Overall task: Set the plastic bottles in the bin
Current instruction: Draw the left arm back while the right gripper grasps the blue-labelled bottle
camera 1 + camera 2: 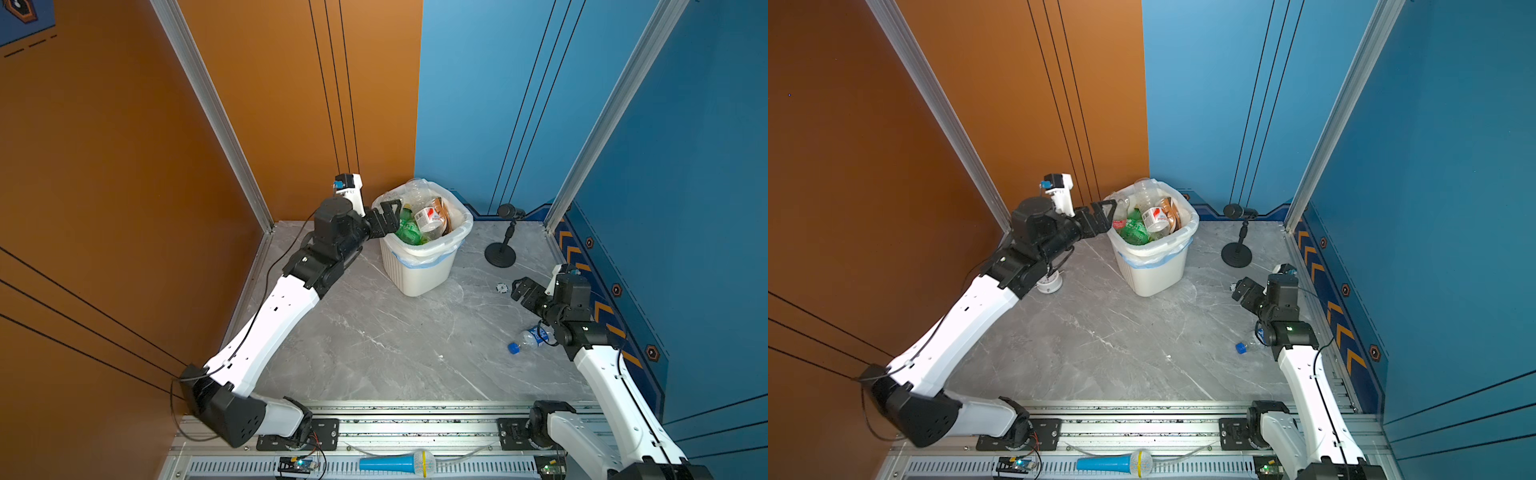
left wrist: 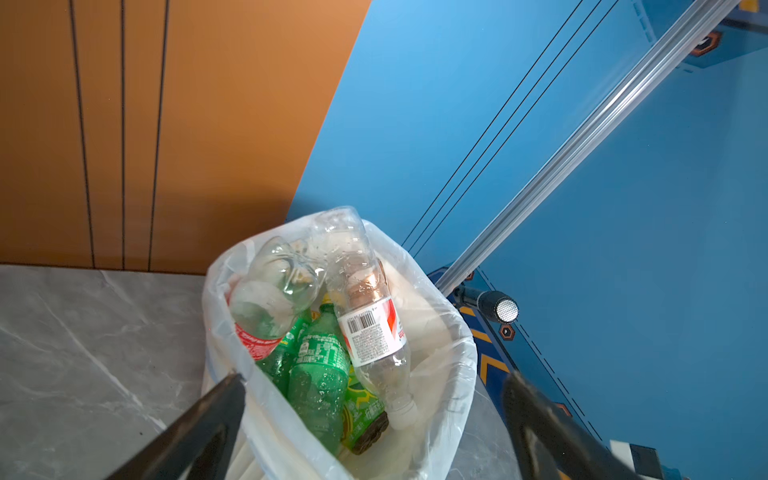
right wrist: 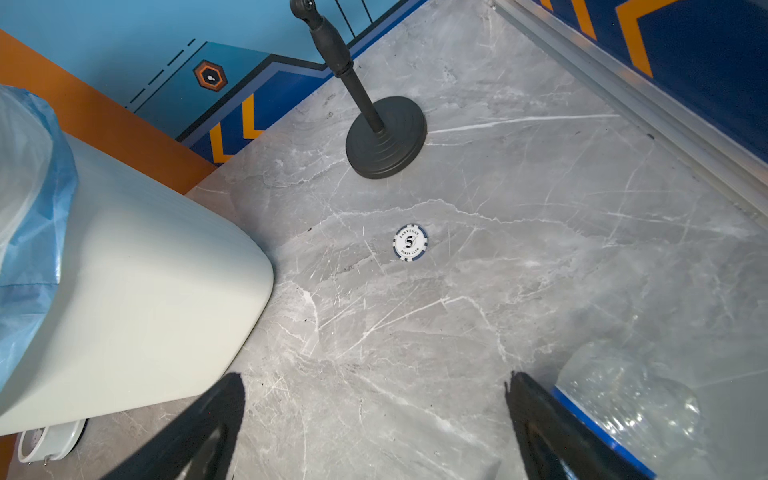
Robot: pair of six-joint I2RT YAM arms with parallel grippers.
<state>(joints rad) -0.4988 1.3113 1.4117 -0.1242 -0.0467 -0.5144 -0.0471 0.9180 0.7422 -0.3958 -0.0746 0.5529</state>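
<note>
The left gripper [image 1: 390, 218] hangs at the rim of the bin [image 1: 419, 274], jaws spread wide with nothing between them. In the left wrist view its fingers [image 2: 226, 399] frame the bag-lined opening. The plastic bottles [image 2: 320, 365] lie heaped just ahead of and below the fingertips, clear of them. A clear bottle with a white-and-red label [image 2: 372, 332] lies on top, its cap end toward the gripper. A red-labelled clear bottle [image 2: 266, 307] leans beside it, nearer one finger, and a yellow-green bottle [image 2: 363, 411] shows underneath. The heap reaches the rim (one clear bottle's base pokes above it on the side farthest from the gripper).

The right gripper [image 1: 521, 291] hovers low over the marble table [image 1: 395, 345], well apart from the bin, its jaws just as wide and empty. One blue-capped bottle [image 1: 530, 338] lies on its side on the table behind this gripper, partly under the wrist in both top views. In the right wrist view it is a blurred clear shape [image 3: 636, 407] just outside one finger; whether they touch I cannot tell. Ahead of the open fingers lies a poker chip [image 3: 410, 242], and beyond that stands a black microphone stand [image 3: 386, 137].
</note>
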